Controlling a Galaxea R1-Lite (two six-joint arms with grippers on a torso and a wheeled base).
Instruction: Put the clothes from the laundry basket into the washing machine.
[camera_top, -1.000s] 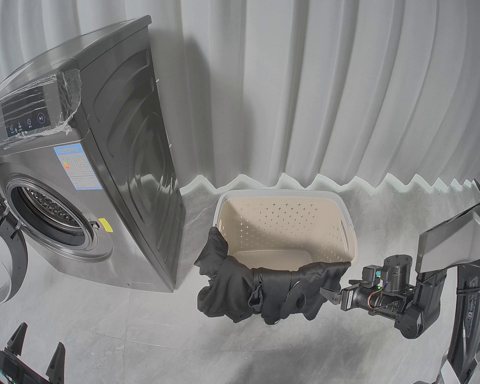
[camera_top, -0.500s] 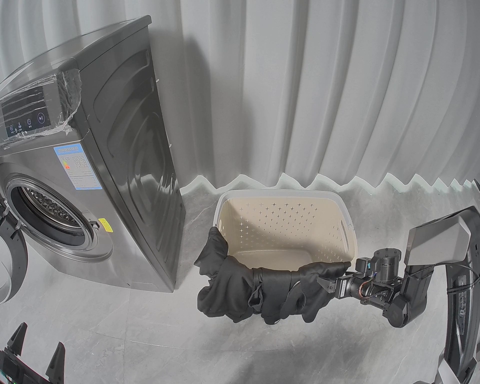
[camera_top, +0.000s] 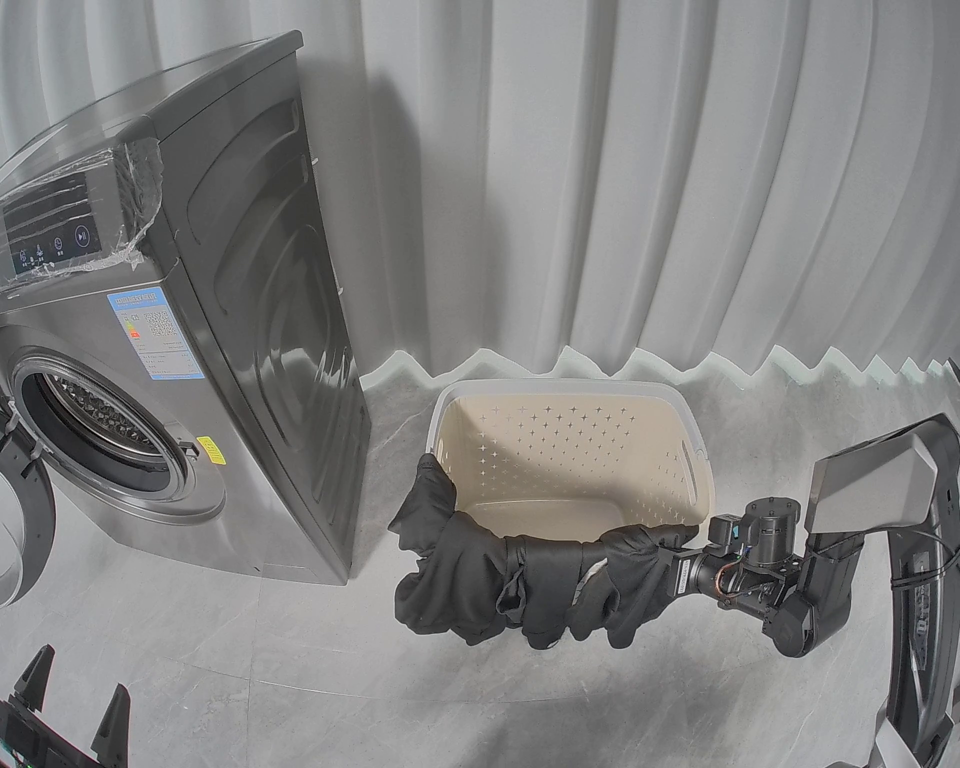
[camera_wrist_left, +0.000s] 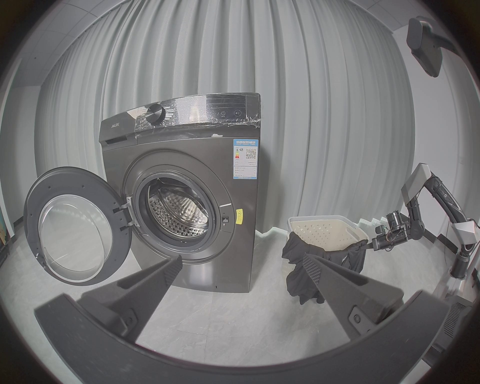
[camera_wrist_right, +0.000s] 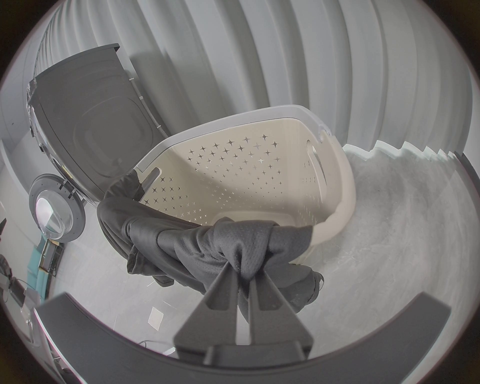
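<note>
A dark grey garment (camera_top: 500, 590) hangs over the front rim of the cream laundry basket (camera_top: 560, 385), most of it spilling down the outside. My right gripper (camera_top: 662, 575) is shut on the garment's right end; in the right wrist view its fingers (camera_wrist_right: 225, 300) pinch a bunched fold of the garment (camera_wrist_right: 200, 245) in front of the basket (camera_wrist_right: 225, 125). My left gripper (camera_top: 78, 690) is open and holds nothing, low on the left, facing the washing machine (camera_wrist_left: 180, 150). The drum (camera_wrist_left: 180, 210) is open.
The round machine door (camera_wrist_left: 75, 225) is swung wide to the drum's left. White curtains (camera_top: 650, 180) hang behind the basket. Bare grey floor (camera_top: 300, 650) lies between machine and basket. The basket's inside looks bare.
My right gripper has moved left into the garment's right end and closed on it, bunching the cloth there. The left arm, basket and machine have not moved.
</note>
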